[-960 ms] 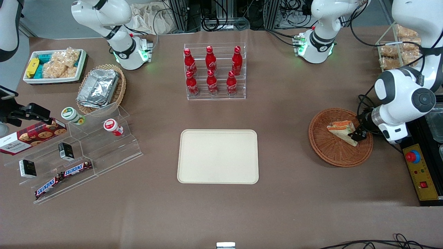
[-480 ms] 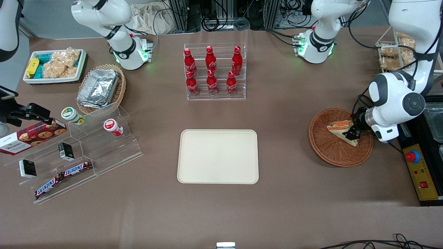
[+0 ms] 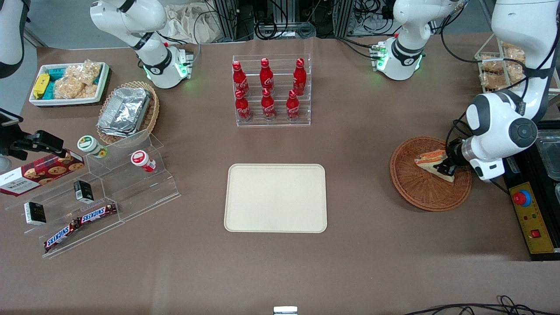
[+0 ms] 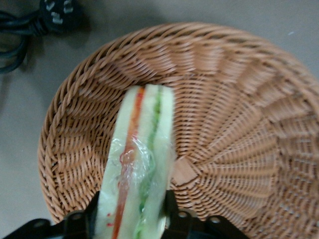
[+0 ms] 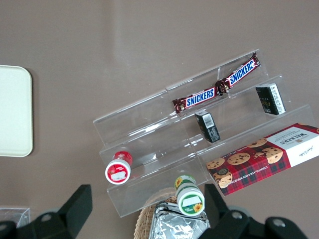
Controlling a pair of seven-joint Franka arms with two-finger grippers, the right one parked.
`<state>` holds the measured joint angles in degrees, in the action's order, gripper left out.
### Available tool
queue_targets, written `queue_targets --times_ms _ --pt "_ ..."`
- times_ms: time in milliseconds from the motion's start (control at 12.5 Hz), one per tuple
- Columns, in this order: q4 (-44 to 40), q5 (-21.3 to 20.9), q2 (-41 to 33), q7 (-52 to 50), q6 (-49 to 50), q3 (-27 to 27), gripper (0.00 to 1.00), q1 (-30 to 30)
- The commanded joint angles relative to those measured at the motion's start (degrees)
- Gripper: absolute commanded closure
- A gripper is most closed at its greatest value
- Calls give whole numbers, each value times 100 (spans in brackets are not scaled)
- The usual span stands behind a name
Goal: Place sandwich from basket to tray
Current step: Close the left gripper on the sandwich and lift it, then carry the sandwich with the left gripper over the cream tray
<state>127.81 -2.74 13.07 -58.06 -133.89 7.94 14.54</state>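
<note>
The sandwich (image 3: pixel 430 158), a clear-wrapped pale wedge with orange, red and green layers, is in the round reddish-brown wicker basket (image 3: pixel 415 192) toward the working arm's end of the table. My left gripper (image 3: pixel 447 169) is shut on the sandwich's wide end, over the basket's edge nearest the arm. In the left wrist view the sandwich (image 4: pixel 138 159) stands on edge between the black fingers (image 4: pixel 172 211), with the basket (image 4: pixel 239 124) weave beneath it. The cream tray (image 3: pixel 275 197) lies flat mid-table, well apart from the basket toward the parked arm.
A clear rack of red bottles (image 3: pixel 271 89) stands farther from the camera than the tray. A stepped acrylic shelf with snacks (image 3: pixel 100 192), a tan basket of foil containers (image 3: pixel 127 111) and a white bin (image 3: pixel 68 83) lie toward the parked arm's end. A yellow control box (image 3: pixel 529 214) sits beside the basket.
The gripper closed in on the sandwich's end and now holds it. The sandwich has barely moved inside the basket, and the gripper has come down onto it.
</note>
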Motion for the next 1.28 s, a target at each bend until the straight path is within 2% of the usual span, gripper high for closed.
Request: queue_targets --times_ms 0,160,400,640,800,960,1120,1200 --pt "-640 -112 -111 109 904 49 100 -4" --pt "-1352 -95 -129 496 1862 85 100 -30" --pt "-1873 -95 -164 769 2366 295 100 -30" --pt "-2714 -95 -69 849 3068 1127 100 -39" --pt "-3094 -77 116 1137 3097 1708 100 -196" --pt "-3594 -95 519 1717 3062 2105 100 -712" --pt "-4165 -138 1168 1798 3044 2106 100 -1372" --pt "-4472 -356 1598 1789 3044 2115 100 -1749"
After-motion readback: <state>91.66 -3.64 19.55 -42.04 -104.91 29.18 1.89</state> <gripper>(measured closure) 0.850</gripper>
